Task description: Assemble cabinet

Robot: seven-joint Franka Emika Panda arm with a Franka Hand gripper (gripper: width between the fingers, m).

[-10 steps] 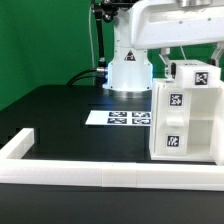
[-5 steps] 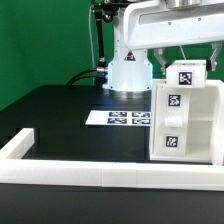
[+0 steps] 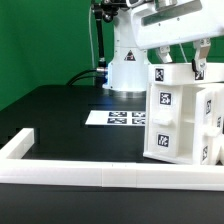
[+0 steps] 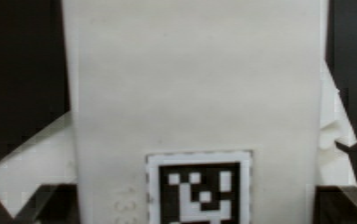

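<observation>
**Claw grips the cabinet from above, body tipped**

At the right of the exterior frame the cabinet [image 3: 182,115] stands on the black tabletop [image 3: 70,120], leaning slightly, its tagged face toward the camera. The claw [image 3: 178,66] comes down from the upper right, one finger on either side of the top edge, closed on the cabinet; this hold probably serves to turn or reseat the body. In the wrist view a white panel fills the frame, with the fingers showing at the bottom corners. The marker board [image 3: 118,118] lies flat behind, near the robot's base
</observation>
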